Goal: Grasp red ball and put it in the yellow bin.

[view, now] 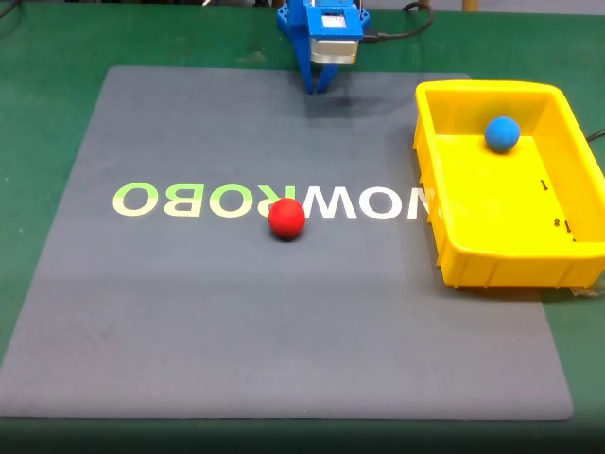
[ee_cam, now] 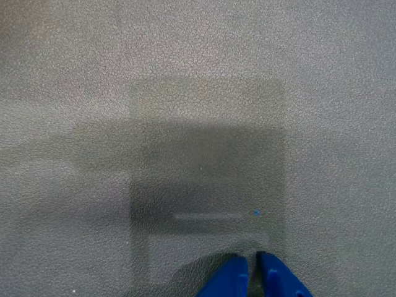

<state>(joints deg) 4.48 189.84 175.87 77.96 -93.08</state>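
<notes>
fixed: high, facing arm across mat (view: 189,312) | wrist: close, straight down; shared: mat

The blue arm (view: 321,28) sits at the top middle of the fixed view, folded low, its grey and white wrist block facing the camera. Its gripper (view: 319,87) points down and tapers to a narrow tip. In the wrist view the gripper (ee_cam: 253,263) enters from the bottom edge, its two blue fingertips (ee_cam: 232,275) side by side with only a thin dark slit between them, jaws drawn together with nothing between them.
</notes>
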